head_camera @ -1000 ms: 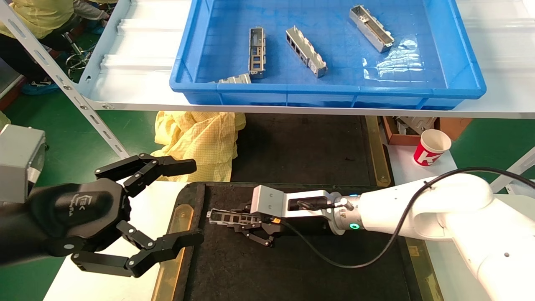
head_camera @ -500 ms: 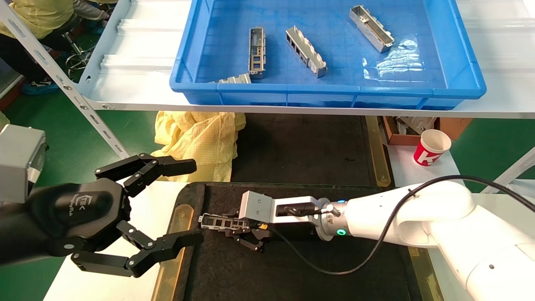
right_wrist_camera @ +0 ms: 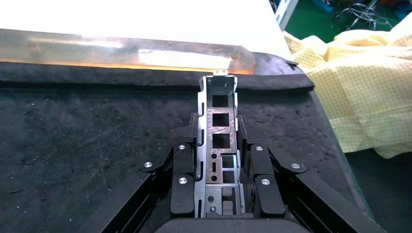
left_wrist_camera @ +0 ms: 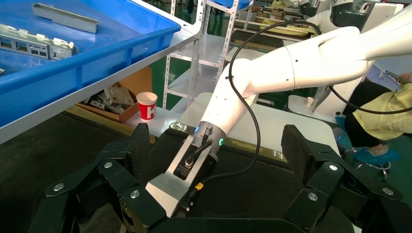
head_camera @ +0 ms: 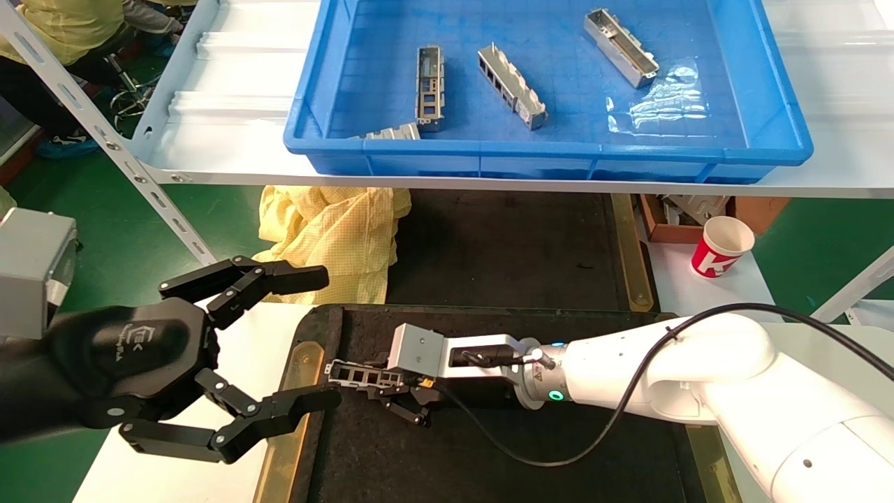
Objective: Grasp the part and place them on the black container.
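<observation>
A silver part (head_camera: 357, 375) is clamped in the right gripper (head_camera: 391, 391) over the black container (head_camera: 489, 454), lower centre of the head view.
Its free end points toward the tray's brass-coloured strip (head_camera: 290, 412); the left gripper (head_camera: 279, 342), fingers spread wide, hangs at lower left, and a blue bin (head_camera: 447, 150) fills the upper frame.

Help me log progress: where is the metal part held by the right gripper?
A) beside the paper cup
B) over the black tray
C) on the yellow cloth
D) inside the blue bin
B: the right gripper is shut on the part, over the black tray.
</observation>
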`<state>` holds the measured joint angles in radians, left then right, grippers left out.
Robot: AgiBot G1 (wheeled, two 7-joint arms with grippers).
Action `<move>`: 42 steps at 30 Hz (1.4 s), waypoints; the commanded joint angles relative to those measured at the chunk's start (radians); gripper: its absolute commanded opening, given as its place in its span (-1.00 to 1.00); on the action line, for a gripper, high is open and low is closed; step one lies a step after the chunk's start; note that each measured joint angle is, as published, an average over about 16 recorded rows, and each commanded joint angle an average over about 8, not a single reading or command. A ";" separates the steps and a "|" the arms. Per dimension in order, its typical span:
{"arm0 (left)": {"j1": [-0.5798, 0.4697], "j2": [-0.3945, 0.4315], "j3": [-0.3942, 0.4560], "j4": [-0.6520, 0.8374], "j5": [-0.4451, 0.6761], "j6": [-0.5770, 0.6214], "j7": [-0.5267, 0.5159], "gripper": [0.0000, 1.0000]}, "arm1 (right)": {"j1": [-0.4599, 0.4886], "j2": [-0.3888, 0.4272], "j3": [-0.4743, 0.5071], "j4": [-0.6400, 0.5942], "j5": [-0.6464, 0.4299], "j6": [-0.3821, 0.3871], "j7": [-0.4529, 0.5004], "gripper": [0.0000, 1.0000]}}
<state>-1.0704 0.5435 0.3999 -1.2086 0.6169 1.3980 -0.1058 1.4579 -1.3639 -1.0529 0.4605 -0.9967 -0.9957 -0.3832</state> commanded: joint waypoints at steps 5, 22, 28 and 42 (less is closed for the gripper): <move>0.000 0.000 0.000 0.000 0.000 0.000 0.000 1.00 | 0.003 0.001 -0.039 0.016 0.025 0.031 0.008 0.83; 0.000 0.000 0.000 0.000 0.000 0.000 0.000 1.00 | 0.042 0.010 -0.086 -0.015 0.117 -0.012 -0.026 1.00; 0.000 0.000 0.000 0.000 0.000 0.000 0.000 1.00 | 0.062 0.025 -0.073 -0.048 0.164 -0.072 -0.040 1.00; 0.000 0.000 0.000 0.000 0.000 0.000 0.000 1.00 | 0.066 0.036 -0.058 -0.060 0.190 -0.102 -0.039 1.00</move>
<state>-1.0702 0.5433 0.3998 -1.2083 0.6169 1.3977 -0.1058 1.5183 -1.3187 -1.1000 0.4099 -0.8034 -1.1053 -0.4148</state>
